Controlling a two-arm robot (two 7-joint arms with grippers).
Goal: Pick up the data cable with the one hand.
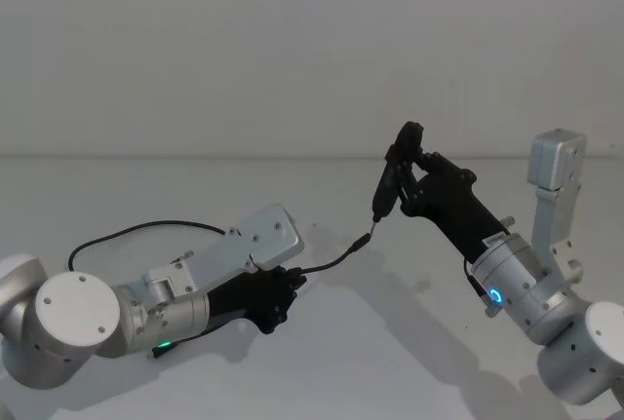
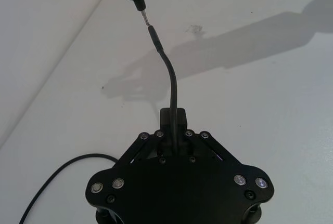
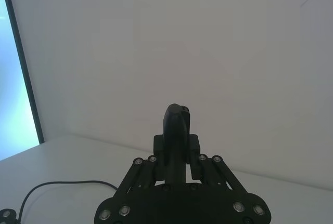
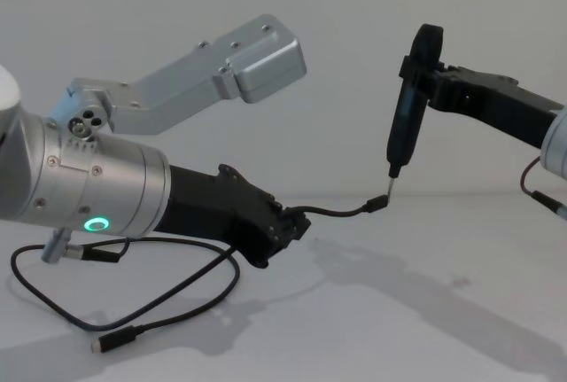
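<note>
The left gripper point(image 4: 297, 222) was clenched on the data cable point(image 4: 341, 212) near its plug — already lifted — while the right gripper point(image 4: 425, 76) gripped a pen-shaped tool point(image 4: 406, 120) at the plug's tip; next, I judged, a steady hold.

Bright even light, soft shadows on white table point(image 1: 322, 362), sharp focus

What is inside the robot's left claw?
The left gripper is shut on the data cable. One plug end sticks out toward the pen-shaped tool in the right gripper. The pinched stretch is hidden between the fingers.
</note>
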